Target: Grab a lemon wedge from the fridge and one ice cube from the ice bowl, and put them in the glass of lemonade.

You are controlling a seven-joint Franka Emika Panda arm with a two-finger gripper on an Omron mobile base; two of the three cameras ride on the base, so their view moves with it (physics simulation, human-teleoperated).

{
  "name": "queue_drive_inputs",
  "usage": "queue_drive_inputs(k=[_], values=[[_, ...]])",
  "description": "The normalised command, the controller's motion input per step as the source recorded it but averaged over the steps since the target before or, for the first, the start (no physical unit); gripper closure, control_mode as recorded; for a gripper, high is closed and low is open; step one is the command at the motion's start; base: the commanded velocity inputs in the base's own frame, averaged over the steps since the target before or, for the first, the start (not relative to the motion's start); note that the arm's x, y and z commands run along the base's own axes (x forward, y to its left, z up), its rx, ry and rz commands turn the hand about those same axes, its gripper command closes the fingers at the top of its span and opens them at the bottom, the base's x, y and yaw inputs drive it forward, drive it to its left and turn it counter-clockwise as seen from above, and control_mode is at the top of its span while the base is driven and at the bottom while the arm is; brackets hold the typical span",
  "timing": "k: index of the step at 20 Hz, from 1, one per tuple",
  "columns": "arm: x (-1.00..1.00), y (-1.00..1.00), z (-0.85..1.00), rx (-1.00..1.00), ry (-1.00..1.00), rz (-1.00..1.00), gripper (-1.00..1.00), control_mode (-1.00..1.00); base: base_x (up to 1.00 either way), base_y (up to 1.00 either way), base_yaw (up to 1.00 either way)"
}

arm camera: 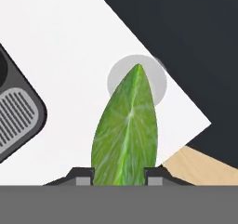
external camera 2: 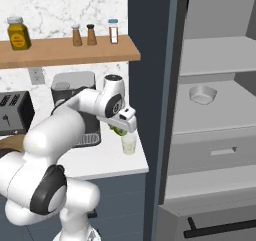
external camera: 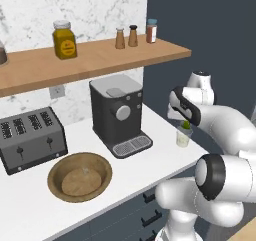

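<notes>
The hand view shows the jaws clamped on a green lemon wedge (arm camera: 125, 135) above the glass of lemonade (arm camera: 137, 81). The right base view shows the fridge (external camera 2: 210, 110) open. The glass stands at the table's (external camera: 30, 205) right edge, beside the coffee machine (external camera: 119, 115).
</notes>
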Motion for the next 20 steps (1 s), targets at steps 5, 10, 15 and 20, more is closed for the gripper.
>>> queue_drive_inputs(k=[5,10,15,20], values=[[0.13,-0.10,-0.45,0.01,0.01,0.00,1.00,-1.00,0.00,0.00,0.00],[0.01,-0.05,-0.50,0.02,-0.02,0.00,1.00,-1.00,0.00,0.00,0.00],[0.17,-0.01,0.02,0.00,-0.01,0.00,1.00,-1.00,0.00,0.00,0.00],[0.28,-0.12,0.02,0.00,0.00,0.00,1.00,-1.00,0.00,0.00,0.00]])
